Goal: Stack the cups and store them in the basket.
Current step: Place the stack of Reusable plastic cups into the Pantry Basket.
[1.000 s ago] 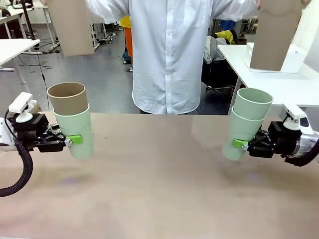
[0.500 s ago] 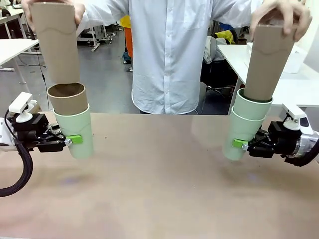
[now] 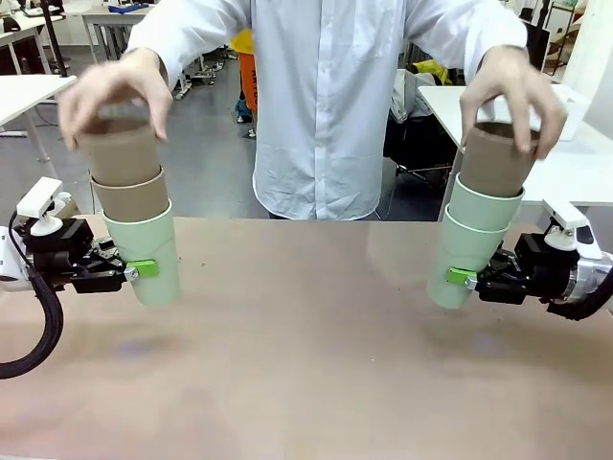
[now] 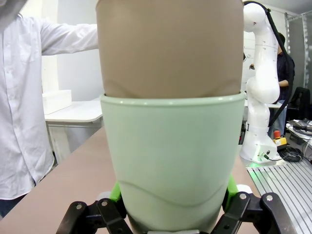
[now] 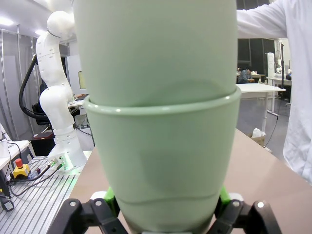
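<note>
Two stacks of three cups are held low over the desk (image 3: 306,364), one at the left and one at the right. The left jaws are pinched on the left mint cup (image 3: 144,254) near its base, with the green pads (image 4: 115,193) pressed to either side. Nested in it is the left middle tan cup (image 3: 131,196), and the left top tan cup (image 3: 117,153) is covered by the person's hand at the left (image 3: 113,86). The right jaws are clamped the same way on the right bottom mint cup (image 3: 458,268). It carries the right middle mint cup (image 3: 484,203) and the right top tan cup (image 3: 495,158), under the person's hand at the right (image 3: 508,86). A white bin, taken to be the basket (image 3: 575,105), is seen on another desk far right, well apart from both stacks.

Several risks are judged from this. Each stack is gripped only at its narrow foot, so a downward push could slide the tapered wall through the pads, or a sideways push could lever the tall stack over. The right stack is already tilted, so a cup could be seated crooked or jammed. The bases do not touch the desk.

All the cups are tall, handleless, round tumblers narrowed toward the base, with smooth matte walls and thin rolled rims. The desk top is a flat, dull brown.
</note>
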`<state>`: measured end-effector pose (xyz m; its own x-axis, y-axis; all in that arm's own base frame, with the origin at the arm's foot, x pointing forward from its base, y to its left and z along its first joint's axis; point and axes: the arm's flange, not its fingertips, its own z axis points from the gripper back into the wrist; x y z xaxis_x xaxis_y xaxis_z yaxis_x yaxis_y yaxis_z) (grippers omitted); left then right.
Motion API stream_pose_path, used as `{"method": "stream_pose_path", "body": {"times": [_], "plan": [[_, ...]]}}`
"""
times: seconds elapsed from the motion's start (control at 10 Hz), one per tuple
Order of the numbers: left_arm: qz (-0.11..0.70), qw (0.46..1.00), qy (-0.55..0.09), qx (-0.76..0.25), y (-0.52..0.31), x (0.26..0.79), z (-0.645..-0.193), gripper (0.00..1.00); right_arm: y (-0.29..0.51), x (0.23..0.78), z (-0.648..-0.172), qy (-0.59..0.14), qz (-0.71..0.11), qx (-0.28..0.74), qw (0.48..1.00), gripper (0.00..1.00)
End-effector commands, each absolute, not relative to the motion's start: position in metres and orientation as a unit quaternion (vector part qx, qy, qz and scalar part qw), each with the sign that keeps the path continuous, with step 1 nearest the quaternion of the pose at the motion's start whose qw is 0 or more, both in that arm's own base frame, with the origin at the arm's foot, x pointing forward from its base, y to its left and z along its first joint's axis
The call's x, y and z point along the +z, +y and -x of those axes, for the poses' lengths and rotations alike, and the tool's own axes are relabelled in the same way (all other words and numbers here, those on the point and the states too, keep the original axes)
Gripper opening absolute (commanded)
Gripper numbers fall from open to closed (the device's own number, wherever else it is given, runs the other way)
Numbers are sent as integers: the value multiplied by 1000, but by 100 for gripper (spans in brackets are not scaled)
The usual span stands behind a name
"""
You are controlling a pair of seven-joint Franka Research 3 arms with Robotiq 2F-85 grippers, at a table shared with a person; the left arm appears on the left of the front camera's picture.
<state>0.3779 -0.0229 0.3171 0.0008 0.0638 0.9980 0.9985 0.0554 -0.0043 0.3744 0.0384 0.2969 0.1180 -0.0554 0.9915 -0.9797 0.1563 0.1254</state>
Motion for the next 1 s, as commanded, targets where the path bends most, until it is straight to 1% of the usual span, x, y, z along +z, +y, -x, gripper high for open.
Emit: {"method": "stream_pose_path", "body": {"times": [0.0,0.9], "plan": [[503,495,-530,-469,-24,322,-378,85,38,301,-375,-523,-496,416,554,85],[503,495,-530,-469,-24,322,-378,85,38,301,-375,-523,-496,416,554,85]]}}
